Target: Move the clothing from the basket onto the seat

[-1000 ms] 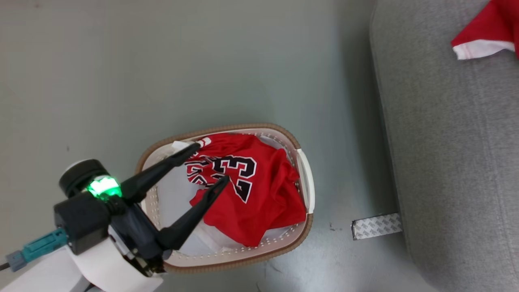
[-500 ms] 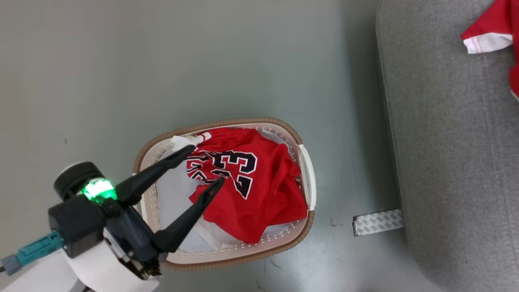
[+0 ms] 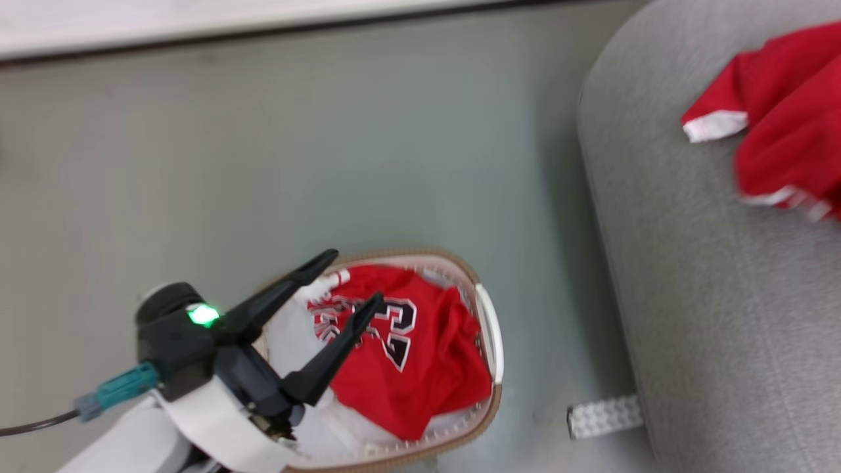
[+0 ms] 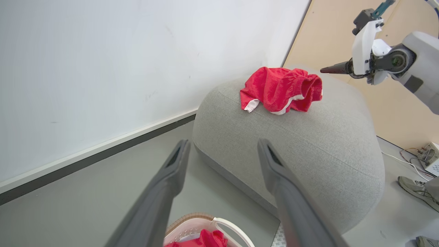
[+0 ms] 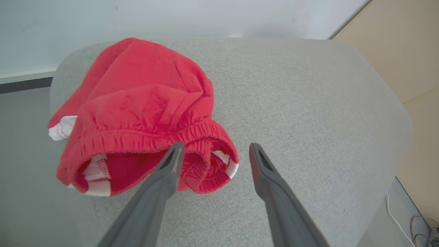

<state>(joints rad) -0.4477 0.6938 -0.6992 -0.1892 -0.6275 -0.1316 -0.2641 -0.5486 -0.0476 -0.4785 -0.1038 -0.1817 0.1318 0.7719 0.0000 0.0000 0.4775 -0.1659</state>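
Clothing is found in two places. Nearest me, the jersey (image 3: pixel 407 368), red with a black-and-white "23", lies crumpled in the basket (image 3: pixel 401 252) on the floor (image 3: pixel 328 144), partly over some white fabric (image 3: pixel 289 335) in the basket's left half.

My left gripper (image 3: pixel 355 276) hangs above that left half. Its forearm rises from the lower left of the head view, and its fingers slant up and to the right across the jersey's lettering. Its jaws stand wide apart with nothing between them, and the wrist view shows it clear of the garment.

Right of the basket, across a strip of bare floor, stands the seat (image 5: pixel 301 103), light grey and rounded. A small patterned strip (image 3: pixel 601 415) lies on the floor at its base.

On the seat's top rest the shorts (image 5: pixel 144 103), bunched, with the elastic waistband gaping toward my right gripper (image 5: pixel 216 145) and white hem trim showing at the edges. That arm is held out over the seat, fingers pointing at the shorts. Its jaws are spread and grip nothing. One fingertip overlaps the waistband in the wrist view, and I cannot tell whether it touches the cloth.

Beyond the seat is a white wall (image 4: pixel 103 51) with a dark skirting. A person's shoe (image 4: pixel 415 187) is on the floor to the seat's far side.
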